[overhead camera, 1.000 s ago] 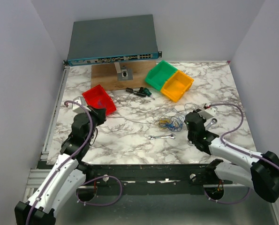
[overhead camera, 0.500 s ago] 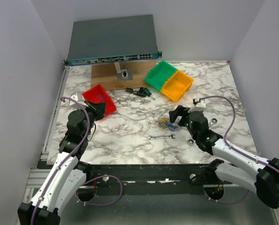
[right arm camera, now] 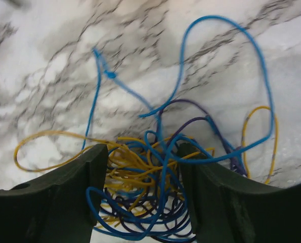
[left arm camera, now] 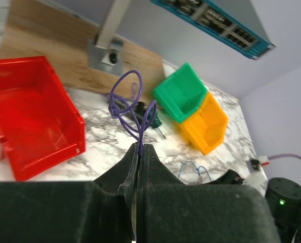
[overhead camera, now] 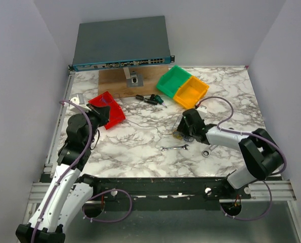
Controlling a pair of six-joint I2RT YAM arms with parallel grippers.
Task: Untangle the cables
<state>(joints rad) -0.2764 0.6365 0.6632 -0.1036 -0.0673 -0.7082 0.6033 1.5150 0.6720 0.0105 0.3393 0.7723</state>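
The cables form a tangle [right arm camera: 155, 187] of blue, yellow and purple strands on the marble table [overhead camera: 140, 152]. My right gripper [right arm camera: 142, 152] is open and lowered over it, with one finger on each side of the knot. From above, the right gripper [overhead camera: 183, 130] covers most of the tangle [overhead camera: 178, 135]. My left gripper [left arm camera: 140, 148] is shut on a purple cable [left arm camera: 132, 101] that loops up past its tips. In the top view the left gripper [overhead camera: 100, 114] hangs by the red bin, and a thin strand [overhead camera: 145, 129] runs from it to the tangle.
A red bin [overhead camera: 110, 109] sits beside the left gripper. Green [overhead camera: 173, 81] and yellow [overhead camera: 190, 92] bins stand at the back right. A wrench [overhead camera: 174, 148] lies near the tangle. A wooden board [overhead camera: 120, 83], a network switch [overhead camera: 122, 43] and dark tools [overhead camera: 150, 99] are at the back.
The right arm swung left and came down over the tangle, its jaws opening from shut. The left gripper rose beside the red bin, still holding the purple cable.
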